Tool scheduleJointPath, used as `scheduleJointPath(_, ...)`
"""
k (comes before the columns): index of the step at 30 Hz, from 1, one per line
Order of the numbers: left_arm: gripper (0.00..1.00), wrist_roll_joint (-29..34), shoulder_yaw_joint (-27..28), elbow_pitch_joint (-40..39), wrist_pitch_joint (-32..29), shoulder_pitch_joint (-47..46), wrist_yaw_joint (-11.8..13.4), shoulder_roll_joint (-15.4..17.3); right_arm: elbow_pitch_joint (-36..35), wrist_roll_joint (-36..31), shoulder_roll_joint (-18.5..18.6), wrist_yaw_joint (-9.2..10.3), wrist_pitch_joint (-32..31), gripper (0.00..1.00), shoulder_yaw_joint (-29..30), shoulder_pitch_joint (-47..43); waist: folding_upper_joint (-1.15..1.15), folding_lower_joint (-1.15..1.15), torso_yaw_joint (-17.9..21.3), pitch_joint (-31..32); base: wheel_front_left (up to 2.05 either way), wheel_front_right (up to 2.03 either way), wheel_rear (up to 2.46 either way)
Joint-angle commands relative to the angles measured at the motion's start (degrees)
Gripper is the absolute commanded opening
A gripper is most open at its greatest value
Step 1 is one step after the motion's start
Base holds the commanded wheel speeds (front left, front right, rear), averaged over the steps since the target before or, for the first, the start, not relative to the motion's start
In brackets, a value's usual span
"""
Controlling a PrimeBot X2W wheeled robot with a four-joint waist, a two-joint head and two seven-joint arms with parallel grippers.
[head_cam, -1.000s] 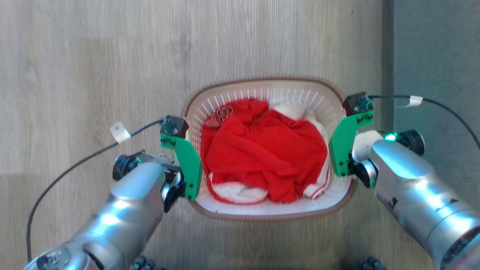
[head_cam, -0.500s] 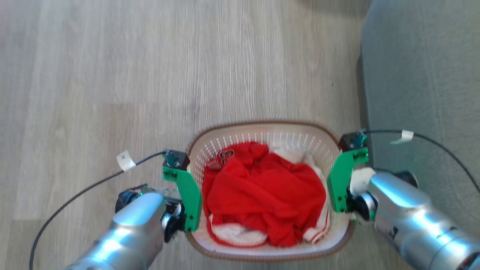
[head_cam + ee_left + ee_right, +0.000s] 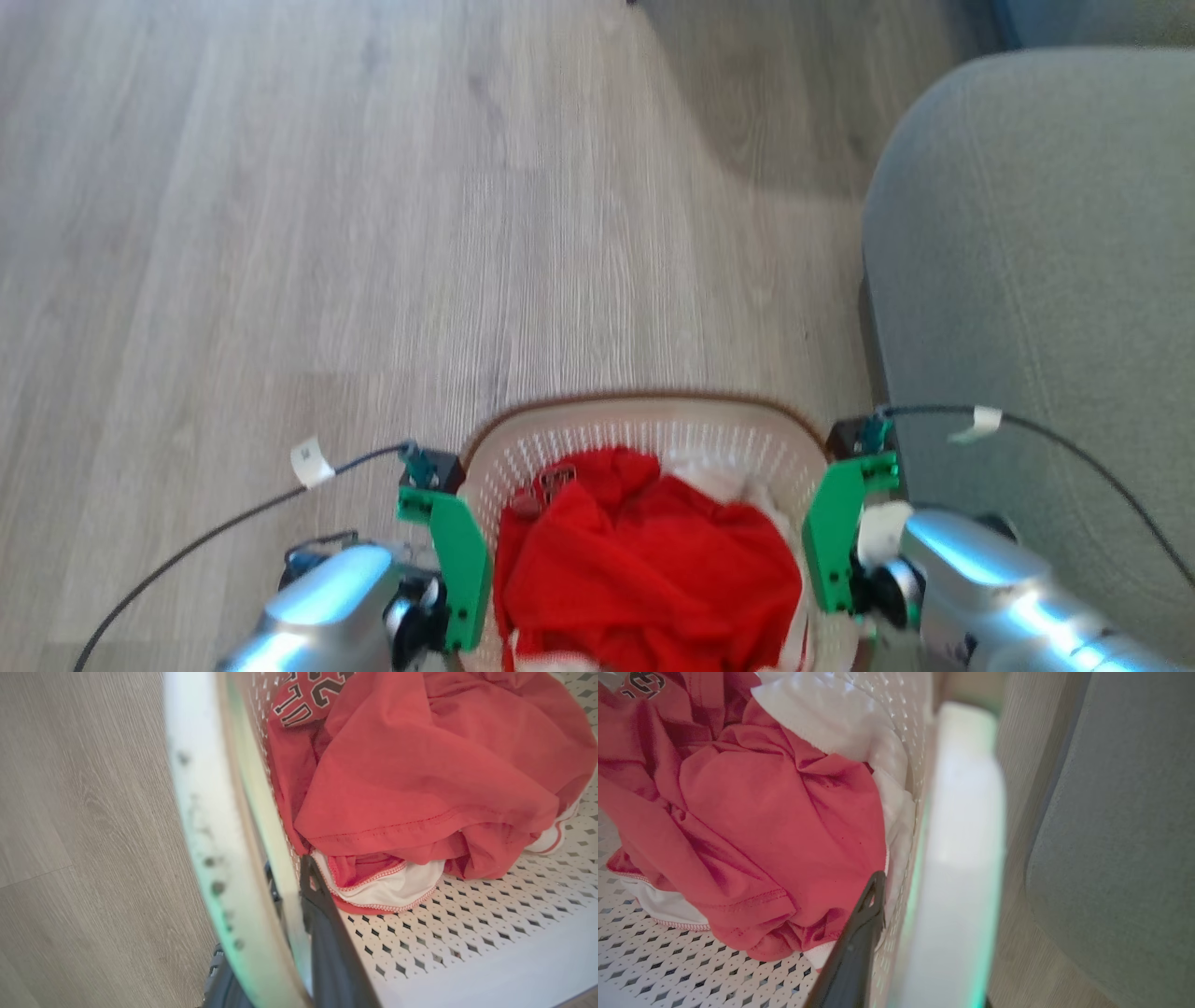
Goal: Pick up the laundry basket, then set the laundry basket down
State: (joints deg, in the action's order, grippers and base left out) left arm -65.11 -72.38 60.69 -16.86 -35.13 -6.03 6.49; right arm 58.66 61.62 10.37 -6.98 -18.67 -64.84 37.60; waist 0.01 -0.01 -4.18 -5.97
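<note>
While the rounded-rectangular laundry basket, white perforated plastic under a brown woven-look rim, shows between both arms on the wood-grain floor side of a grey upholstered seat, a crumpled red jersey fills it. Left gripper pinches the side wall, one finger either side! Right gripper: inner finger against the wall, outer one hidden, grip unclear.
</note>
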Motion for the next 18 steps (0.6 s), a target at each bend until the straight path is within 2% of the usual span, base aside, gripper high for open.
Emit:
scheduleJointPath(1,0.00,0.0,0.0,-2.5,-0.2,-1.8,-1.5,0.4,-1.7,-0.4,-1.9,-0.51,0.1,0.00,-1.5,-1.2,-0.01,0.01,-0.3,2.4,0.00,0.00,0.00)
scheduleJointPath(8,0.00,-0.1,-0.6,-4.8,-2.4,0.0,-1.5,1.9,-0.9,1.6,-2.4,-0.51,0.1,0.00,-3.1,-3.6,-0.01,0.01,-1.0,6.0,0.00,0.00,0.00)
scheduleJointPath(18,0.00,-0.1,-0.8,-5.3,-2.5,1.1,-1.5,2.4,-0.9,2.8,-2.7,-0.51,0.8,0.00,-4.8,-3.9,-0.01,0.01,-1.3,6.9,0.00,0.00,0.00)
